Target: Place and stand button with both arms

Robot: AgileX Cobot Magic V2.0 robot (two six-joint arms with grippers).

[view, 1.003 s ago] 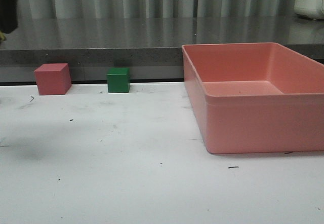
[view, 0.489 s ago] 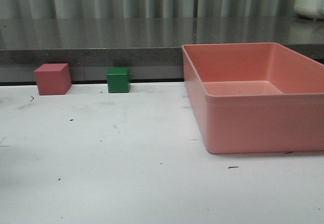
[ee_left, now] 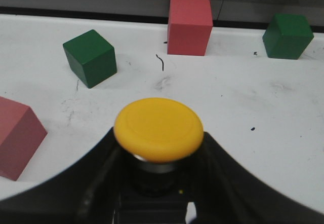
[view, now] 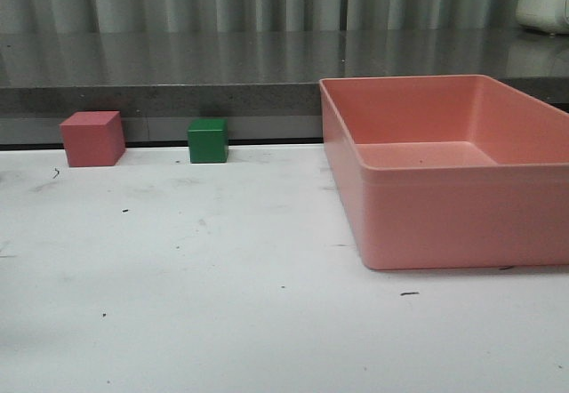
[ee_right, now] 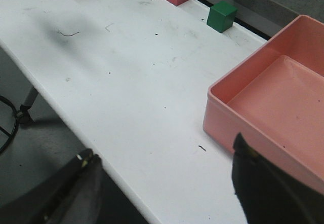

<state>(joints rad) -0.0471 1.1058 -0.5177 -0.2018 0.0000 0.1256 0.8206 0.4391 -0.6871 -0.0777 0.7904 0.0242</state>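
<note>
A: What do we count on the white table (view: 222,304)?

B: In the left wrist view, two pink cubes (ee_left: 190,25) and two green cubes (ee_left: 90,58); the right wrist view agrees. We also count one pink bin (view: 453,171) and one button (ee_left: 158,130). The front view shows only one cube of each colour, beside the bin.

A: Where does the button lie relative to the fingers?

B: It sits between the two black fingers (ee_left: 86,183) of the left gripper (ee_left: 157,183), its round yellow cap facing the wrist camera and its dark base sunk in the gap. We read the left gripper as clamped on the button, held above the table near the cubes.

A: And the right gripper (ee_right: 162,183)?

B: Its fingers stand wide apart with nothing between them, above the table's near edge beside the bin.

A: Materials and shapes?

B: The cap is smooth, matte and disc-shaped; the cubes are sharp-edged and flat-faced; the bin is rectangular, plastic-looking, with a stepped rim; the table is scuffed with dark marks.
</note>
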